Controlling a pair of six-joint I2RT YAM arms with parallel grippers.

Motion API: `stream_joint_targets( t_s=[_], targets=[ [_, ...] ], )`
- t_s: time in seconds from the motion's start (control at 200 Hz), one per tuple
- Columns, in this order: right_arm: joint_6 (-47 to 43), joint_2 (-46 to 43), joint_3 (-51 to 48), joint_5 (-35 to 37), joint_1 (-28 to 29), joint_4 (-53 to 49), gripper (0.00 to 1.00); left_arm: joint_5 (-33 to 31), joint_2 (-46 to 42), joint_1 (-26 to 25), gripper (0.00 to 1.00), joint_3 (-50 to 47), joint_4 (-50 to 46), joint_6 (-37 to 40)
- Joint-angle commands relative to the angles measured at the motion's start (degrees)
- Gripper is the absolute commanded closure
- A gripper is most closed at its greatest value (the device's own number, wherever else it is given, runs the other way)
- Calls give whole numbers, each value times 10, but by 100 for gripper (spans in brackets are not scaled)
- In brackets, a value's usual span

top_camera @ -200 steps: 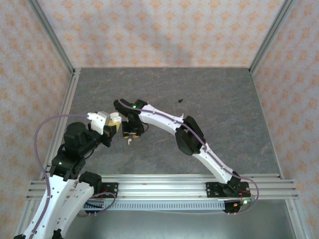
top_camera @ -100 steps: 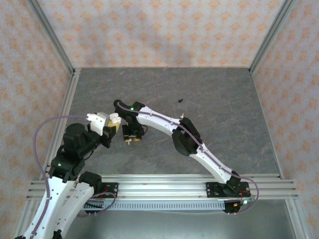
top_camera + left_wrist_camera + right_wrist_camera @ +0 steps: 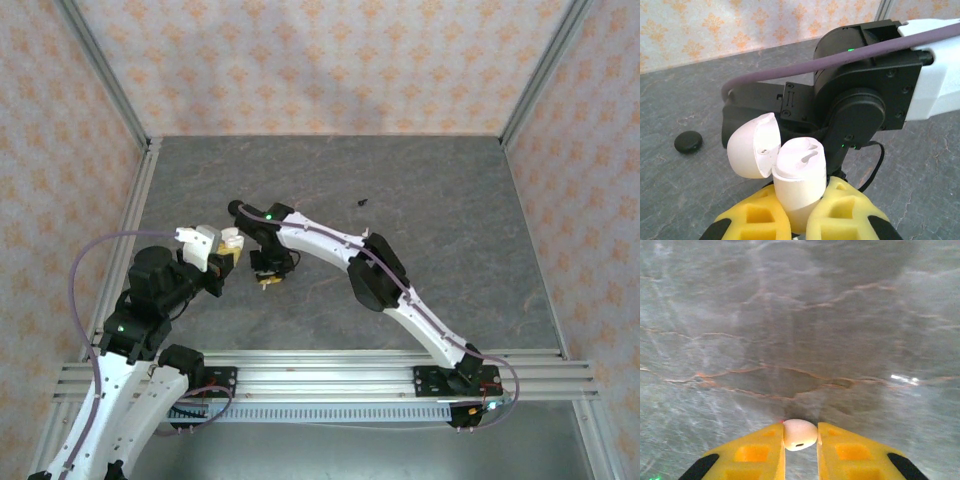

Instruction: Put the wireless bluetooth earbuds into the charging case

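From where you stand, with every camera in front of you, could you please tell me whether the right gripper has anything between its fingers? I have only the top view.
Observer: Yes. In the right wrist view the right gripper has a white earbud pinched between its yellow fingertips, with the grey table beyond it.
Operator: Thank you. And on the other side?
Observer: In the left wrist view the left gripper is clamped on the white charging case, whose lid is hinged open to the left.
Operator: Is anything lying loose nearby?
Observer: A small black round object lies on the table, left of the case in that view.
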Motion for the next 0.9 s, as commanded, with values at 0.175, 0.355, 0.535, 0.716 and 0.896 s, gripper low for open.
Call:
stream_joint_targets(
  t_s=[0.175, 0.355, 0.535, 0.716, 0.896],
  targets=[
    [-45, -62, -91, 58, -49, -10, 81, 25, 19, 4, 100, -15, 62, 12],
    [-101, -97, -146, 79, -88, -28, 80, 78, 46, 4, 100, -31, 123, -16],
    [-151, -133, -206, 110, -136, -36, 80, 126, 69, 2, 100, -56, 199, -44],
    [-174, -172, -252, 123, -151, 2, 82, 141, 85, -9, 100, -70, 253, -50],
    [-175, -262, -324, 135, -151, 108, 84, 138, 85, -16, 100, -80, 292, -47]
  ],
)
